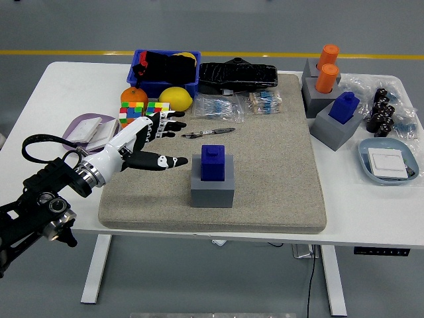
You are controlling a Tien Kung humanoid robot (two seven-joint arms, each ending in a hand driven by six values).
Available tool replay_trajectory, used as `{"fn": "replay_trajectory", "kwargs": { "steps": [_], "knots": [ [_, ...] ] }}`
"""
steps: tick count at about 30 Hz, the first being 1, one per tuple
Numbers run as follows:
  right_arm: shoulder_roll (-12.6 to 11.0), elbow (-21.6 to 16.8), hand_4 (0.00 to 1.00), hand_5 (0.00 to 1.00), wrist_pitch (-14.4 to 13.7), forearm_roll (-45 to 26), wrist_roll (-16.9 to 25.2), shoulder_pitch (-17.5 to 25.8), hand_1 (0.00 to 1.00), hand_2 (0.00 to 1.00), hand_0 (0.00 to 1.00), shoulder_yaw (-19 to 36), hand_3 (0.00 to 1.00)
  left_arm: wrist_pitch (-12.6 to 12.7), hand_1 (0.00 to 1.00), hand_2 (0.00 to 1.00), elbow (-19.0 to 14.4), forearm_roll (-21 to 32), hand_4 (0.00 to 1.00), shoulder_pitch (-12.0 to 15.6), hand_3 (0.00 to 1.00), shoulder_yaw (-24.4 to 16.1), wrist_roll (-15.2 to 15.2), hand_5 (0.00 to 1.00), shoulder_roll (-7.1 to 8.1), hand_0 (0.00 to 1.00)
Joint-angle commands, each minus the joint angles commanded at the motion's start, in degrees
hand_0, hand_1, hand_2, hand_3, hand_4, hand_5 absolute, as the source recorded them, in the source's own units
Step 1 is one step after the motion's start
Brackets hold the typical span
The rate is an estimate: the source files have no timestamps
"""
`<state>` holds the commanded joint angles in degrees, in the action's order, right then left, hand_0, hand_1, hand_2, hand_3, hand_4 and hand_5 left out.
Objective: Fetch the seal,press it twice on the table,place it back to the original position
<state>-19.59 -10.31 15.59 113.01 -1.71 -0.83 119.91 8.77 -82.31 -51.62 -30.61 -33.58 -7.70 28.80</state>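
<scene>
white table (59,86) | on it: beige mat (278,179), blue bin (142,85), grey holders (334,129), blue dish (371,173)

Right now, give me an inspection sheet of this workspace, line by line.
Surface: white table with a beige felt mat in the middle.
Job's things: blue block-shaped seal sits upright in its grey square holder on the mat, untouched.
Clutter: blue bin, orange, lemon, two colour cubes, pen, black pouch, bagged parts, two orange cylinders, second blue seal, blue tray.
Grippers: left hand hovers left of the seal, fingers spread, holding nothing; right hand not in view.
Cables: black cord hanging under the table.
Surroundings: grey floor, yellow line.
</scene>
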Motion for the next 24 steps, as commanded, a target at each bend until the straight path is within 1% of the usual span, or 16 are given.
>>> {"fn": "replay_trajectory", "kwargs": {
  "steps": [5, 6, 7, 11, 13, 17, 18, 19, 24],
  "knots": [
    [-0.08, 0.00, 0.773, 0.450, 0.00, -0.03, 0.01, -0.12, 0.682, 0.661, 0.783, -0.22, 0.608, 0.47, 0.874, 0.854, 0.42, 0.29, 0.995, -1.53, 0.922, 1.98, 0.16, 0.054, -1.21, 0.830],
    [-0.09, 0.00, 0.773, 0.450, 0.00, -0.03, 0.03, -0.17, 0.682, 0.661, 0.783, -0.18, 0.608, 0.54, 0.874, 0.854, 0.78, 0.23, 0.995, -1.99, 0.922, 2.48, 0.10, 0.054, -1.56, 0.830],
    [-0.10, 0.00, 0.775, 0.451, 0.02, -0.08, 0.04, -0.20, 0.682, 0.661, 0.783, -0.23, 0.608, 0.57, 0.876, 0.856, 1.06, 0.26, 0.965, -2.26, 0.921, 2.76, -0.01, 0.031, -1.78, 0.833],
    [-0.09, 0.00, 0.775, 0.451, 0.01, -0.22, 0.05, -0.22, 0.682, 0.661, 0.783, -0.29, 0.608, 0.67, 0.876, 0.856, 2.72, 0.51, 0.965, -3.52, 0.921, 3.97, -0.40, 0.031, -2.71, 0.833],
    [-0.10, 0.00, 0.774, 0.449, -0.02, -0.24, 0.05, -0.19, 0.682, 0.661, 0.783, -0.30, 0.608, 0.92, 0.869, 0.852, 3.46, 0.49, 0.982, -4.00, 0.914, 4.47, -0.62, 0.030, -2.99, 0.835],
    [-0.13, 0.00, 0.774, 0.449, -0.02, -0.37, 0.05, -0.19, 0.682, 0.661, 0.783, -0.45, 0.608, 1.83, 0.869, 0.852, 5.18, -0.39, 0.982, -5.04, 0.914, 6.00, -1.01, 0.030, -3.53, 0.835],
    [-0.12, 0.00, 0.774, 0.449, 0.00, -0.38, 0.06, -0.20, 0.682, 0.661, 0.783, -0.45, 0.608, 1.95, 0.869, 0.852, 5.46, -0.98, 0.982, -5.27, 0.914, 6.47, -0.92, 0.030, -3.61, 0.835],
    [-0.12, 0.00, 0.775, 0.448, 0.01, -0.43, 0.08, -0.19, 0.682, 0.661, 0.783, -0.50, 0.609, 1.99, 0.869, 0.842, 5.69, -0.82, 0.978, -5.47, 0.913, 6.98, -1.01, 0.002, -3.66, 0.837],
    [-0.11, 0.00, 0.775, 0.448, 0.07, -0.54, 0.16, -0.27, 0.682, 0.661, 0.783, -0.73, 0.609, 2.35, 0.869, 0.842, 6.64, -0.50, 0.978, -6.07, 0.913, 8.56, -1.16, 0.002, -4.26, 0.837]
  ]
}}
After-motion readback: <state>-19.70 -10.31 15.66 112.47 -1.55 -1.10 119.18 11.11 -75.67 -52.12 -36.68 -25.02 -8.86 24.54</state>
